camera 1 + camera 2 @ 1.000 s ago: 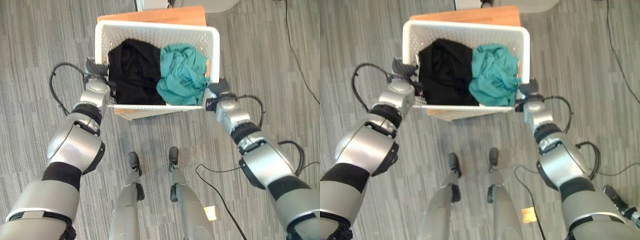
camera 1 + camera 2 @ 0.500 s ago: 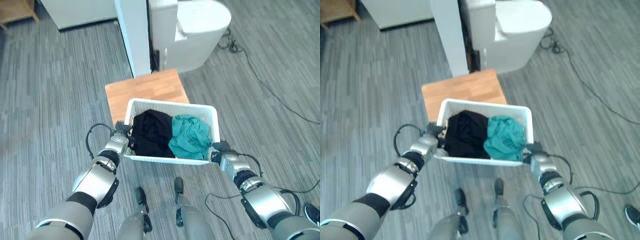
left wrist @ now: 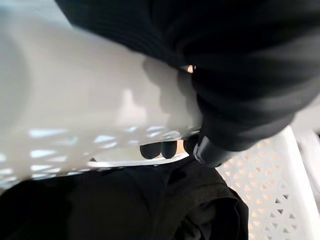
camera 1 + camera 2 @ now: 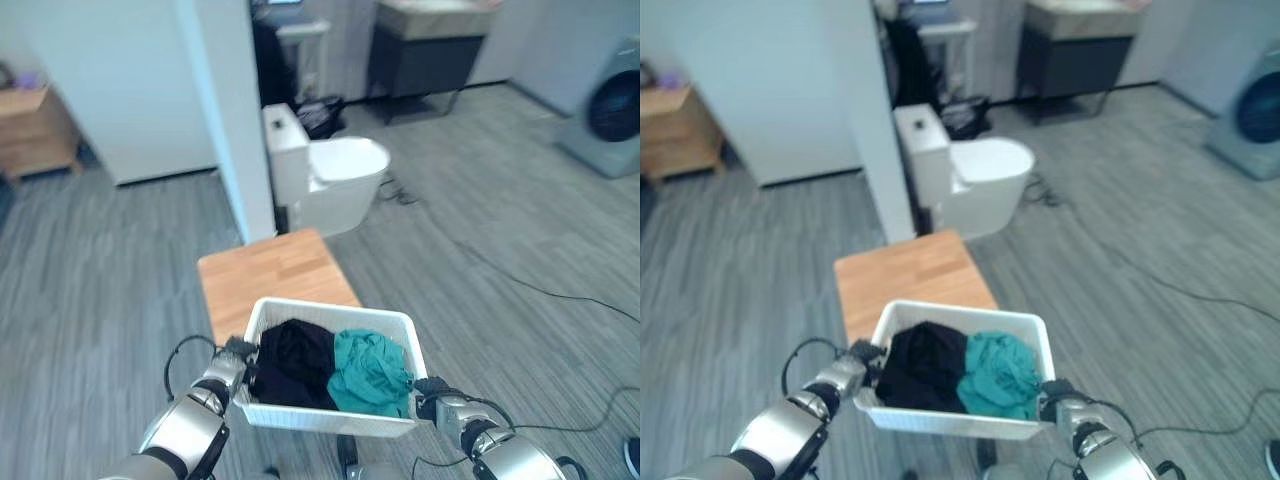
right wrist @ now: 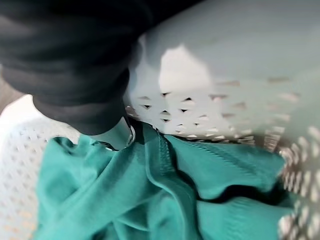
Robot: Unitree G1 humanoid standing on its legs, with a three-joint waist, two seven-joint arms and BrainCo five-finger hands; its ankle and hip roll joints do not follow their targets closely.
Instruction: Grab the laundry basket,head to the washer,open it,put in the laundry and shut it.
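I hold a white perforated laundry basket (image 4: 329, 309) between both hands, low in front of me. A black garment (image 4: 290, 362) lies in its left half and a teal garment (image 4: 371, 373) in its right half. My left hand (image 4: 233, 353) grips the left side; in the left wrist view its dark fingertips (image 3: 160, 149) hook over the rim (image 3: 75, 115) above the black cloth (image 3: 125, 200). My right hand (image 4: 429, 394) clasps the right side, against the basket wall (image 5: 225, 75) beside the teal cloth (image 5: 150, 200). The washer (image 4: 608, 112), grey with a dark round door, stands far off at the right.
A low wooden table (image 4: 268, 281) stands just beyond the basket. Behind it are a white toilet (image 4: 325, 175) and a white wall corner (image 4: 225, 110). A wooden cabinet (image 4: 35, 125) is at the far left, a dark vanity (image 4: 425, 60) at the back. Grey floor stretches toward the washer.
The whole view has swung upward, so the room ahead and the washer have come into sight. The basket stays in both hands, now nearer to me than the wooden table.
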